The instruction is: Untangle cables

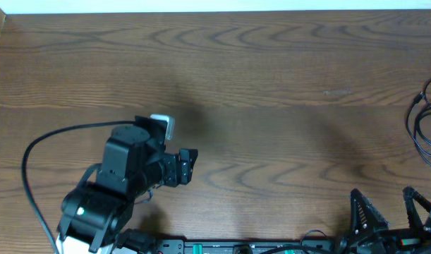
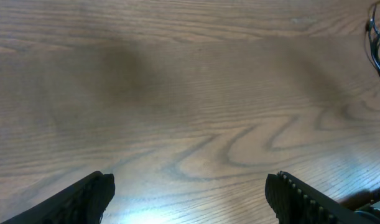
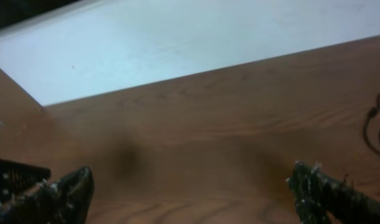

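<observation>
We see thin black looped cables on the grained wooden surface; left tool and right tool gape wide, empty.

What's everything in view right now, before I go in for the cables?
table: one, brown wood grain, in every view.
cables: count unclear, thin black loops, at the table's right edge, mostly cut off by the overhead frame.
white surface: one, white, beyond the table's far edge.
arm wire: one, thicker black, arcing off the left arm at lower left.
left gripper: one, black, lower left, open, nothing between the fingers.
right gripper: one, black, bottom right, open, empty, apart from the cables.
</observation>
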`<state>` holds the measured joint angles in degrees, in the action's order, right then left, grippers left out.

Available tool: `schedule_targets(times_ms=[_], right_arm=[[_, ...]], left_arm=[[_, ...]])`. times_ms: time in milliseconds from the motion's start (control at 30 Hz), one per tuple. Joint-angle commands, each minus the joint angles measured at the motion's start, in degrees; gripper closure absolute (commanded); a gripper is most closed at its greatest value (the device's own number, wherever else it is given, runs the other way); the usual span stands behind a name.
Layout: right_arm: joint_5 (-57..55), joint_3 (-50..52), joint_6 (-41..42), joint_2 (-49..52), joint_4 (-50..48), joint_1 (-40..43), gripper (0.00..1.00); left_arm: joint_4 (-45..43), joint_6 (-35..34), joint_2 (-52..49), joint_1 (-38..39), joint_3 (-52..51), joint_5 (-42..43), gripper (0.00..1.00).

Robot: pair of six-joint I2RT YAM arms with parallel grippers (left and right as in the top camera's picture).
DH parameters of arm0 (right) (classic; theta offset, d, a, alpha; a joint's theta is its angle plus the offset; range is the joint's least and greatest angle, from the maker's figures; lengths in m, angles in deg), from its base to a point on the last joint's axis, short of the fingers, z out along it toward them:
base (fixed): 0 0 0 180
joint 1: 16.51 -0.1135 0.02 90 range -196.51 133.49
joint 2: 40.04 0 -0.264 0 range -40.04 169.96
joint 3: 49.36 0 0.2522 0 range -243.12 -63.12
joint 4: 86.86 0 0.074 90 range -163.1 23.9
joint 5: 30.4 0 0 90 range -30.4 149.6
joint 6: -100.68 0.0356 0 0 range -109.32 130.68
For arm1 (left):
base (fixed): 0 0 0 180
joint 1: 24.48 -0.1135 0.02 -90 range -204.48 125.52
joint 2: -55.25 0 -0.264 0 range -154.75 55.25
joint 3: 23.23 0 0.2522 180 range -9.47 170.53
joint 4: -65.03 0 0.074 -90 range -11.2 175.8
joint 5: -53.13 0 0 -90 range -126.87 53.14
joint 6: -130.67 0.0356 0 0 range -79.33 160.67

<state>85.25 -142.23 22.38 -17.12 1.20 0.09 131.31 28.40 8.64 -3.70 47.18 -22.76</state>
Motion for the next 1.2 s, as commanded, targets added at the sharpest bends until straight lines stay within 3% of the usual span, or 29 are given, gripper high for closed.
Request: schedule_targets(times_ms=[0,300,467,600,767,933,1167], right_arm=[[1.33,-0.02,-0.42,-4.39,-0.48,-1.55,0.04],[1.46,0.07,-9.25,-16.70,0.83,-3.89,0.01],[0.35,0.15,-9.29,-17.33,9.40,-3.63,0.01],[-3.89,0.31,-9.66,-17.33,6.80,-3.63,0.01],[-0.92,0.63,-20.81,-17.53,-1.18,-3.93,0.01],[-0.66,0.92,-24.11,-18.67,-6.23,-3.96,0.01],[-0.87,0.61,-28.96,-22.64,0.96,-6.05,0.01]], left_arm=[[1.42,-0.22,2.01,-0.20,0.81,-1.40,0.16],[3.26,0.48,2.47,-0.20,0.81,-1.33,0.13],[4.46,1.53,2.47,-0.20,0.81,-1.31,0.12],[4.46,1.51,2.47,-0.20,0.81,-1.31,0.12],[4.87,1.51,2.47,-0.20,0.81,-1.31,0.12],[4.90,1.51,2.47,-0.20,0.81,-1.31,0.12],[5.55,1.57,2.47,-0.20,0.81,-1.33,0.12]])
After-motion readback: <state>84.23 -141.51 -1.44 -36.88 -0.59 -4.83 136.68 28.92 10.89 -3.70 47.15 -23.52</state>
